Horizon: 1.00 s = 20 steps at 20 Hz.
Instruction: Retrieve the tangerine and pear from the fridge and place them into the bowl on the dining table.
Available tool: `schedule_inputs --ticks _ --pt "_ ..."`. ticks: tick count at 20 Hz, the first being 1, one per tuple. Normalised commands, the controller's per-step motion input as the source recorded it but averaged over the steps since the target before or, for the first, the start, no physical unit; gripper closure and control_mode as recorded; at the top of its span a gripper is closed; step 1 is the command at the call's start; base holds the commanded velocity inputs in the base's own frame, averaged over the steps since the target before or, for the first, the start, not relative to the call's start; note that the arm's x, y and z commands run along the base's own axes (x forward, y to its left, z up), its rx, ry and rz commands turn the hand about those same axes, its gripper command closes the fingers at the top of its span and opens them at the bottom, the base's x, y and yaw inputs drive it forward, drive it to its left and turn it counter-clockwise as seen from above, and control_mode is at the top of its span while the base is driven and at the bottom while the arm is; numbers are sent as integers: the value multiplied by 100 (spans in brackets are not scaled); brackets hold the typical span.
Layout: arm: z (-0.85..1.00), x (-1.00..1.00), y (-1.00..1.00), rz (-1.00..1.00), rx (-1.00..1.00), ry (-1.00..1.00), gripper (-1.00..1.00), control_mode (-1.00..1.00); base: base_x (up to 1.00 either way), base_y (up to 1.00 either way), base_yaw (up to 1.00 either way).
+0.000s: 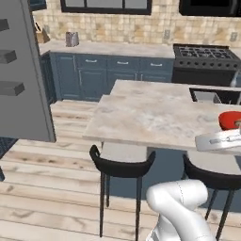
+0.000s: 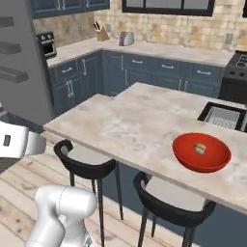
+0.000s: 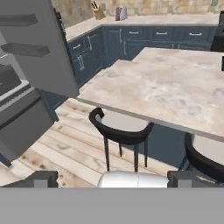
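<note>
The red bowl (image 2: 214,159) sits on the dining table (image 2: 140,125) near its right end, and its rim also shows at the picture's edge (image 1: 229,120). The tangerine (image 2: 199,148) lies inside the bowl. The pear is out of view. The fridge stands at the left with its grey door (image 1: 26,70) swung open, shelves on the inside; in the hand view the door (image 3: 39,48) hangs above a grey drawer front (image 3: 24,124). My gripper (image 3: 113,179) is open and holds nothing, with its fingertips (image 3: 37,179) far apart, short of the table and the fridge.
Black stools (image 1: 121,164) (image 2: 87,159) (image 3: 120,129) line the table's near side. A sink (image 2: 222,116) is set into the table's far right. A stove (image 1: 204,59) and blue cabinets with a toaster (image 2: 126,38) run along the back wall. Wooden floor lies between fridge and table.
</note>
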Motion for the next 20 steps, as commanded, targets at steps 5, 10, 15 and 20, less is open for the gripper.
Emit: schedule_inputs --ticks 5,10,15,20 --pt "0 0 0 0 0 0 -100 100 75 78 39" --pt "0 0 0 0 0 0 -100 100 65 53 39" --pt "0 0 0 0 0 0 -100 100 61 47 37" --pt "0 0 0 0 0 0 -100 100 60 46 34"
